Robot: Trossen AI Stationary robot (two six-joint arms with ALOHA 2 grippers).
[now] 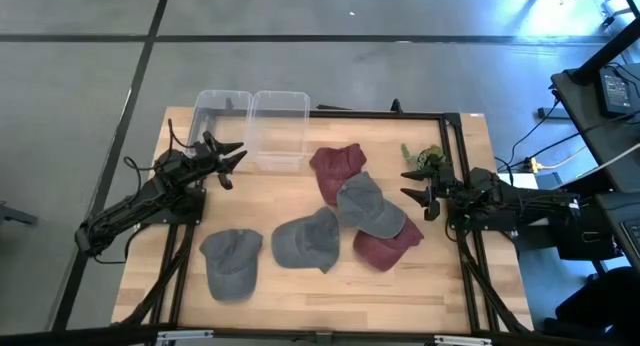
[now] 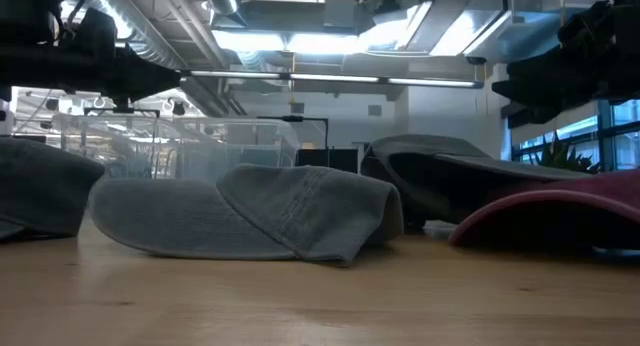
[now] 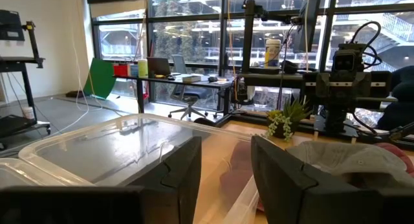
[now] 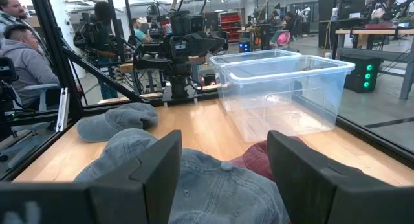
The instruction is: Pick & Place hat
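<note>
Nothing is placed yet. The left tool (image 1: 232, 164), fingers apart and empty, hovers at nine o'clock beside two empty clear bins (image 1: 278, 129). Five hats (image 1: 361, 202) lie on the surface (image 1: 300, 286), centre to six. The right tool (image 1: 420, 198), also apart, waits at three o'clock.

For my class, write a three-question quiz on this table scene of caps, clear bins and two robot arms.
1. True or false: a cap already lies in a clear plastic bin.
2. How many grey caps show in the high view? A) two B) three C) four
3. Fill in: the right gripper is open, beside the ___ cap pile.

Key: 1 false, both bins are empty. 2 B, e.g. the grey cotton cap at the left. 3 grey and maroon; the left gripper is open too.
</note>
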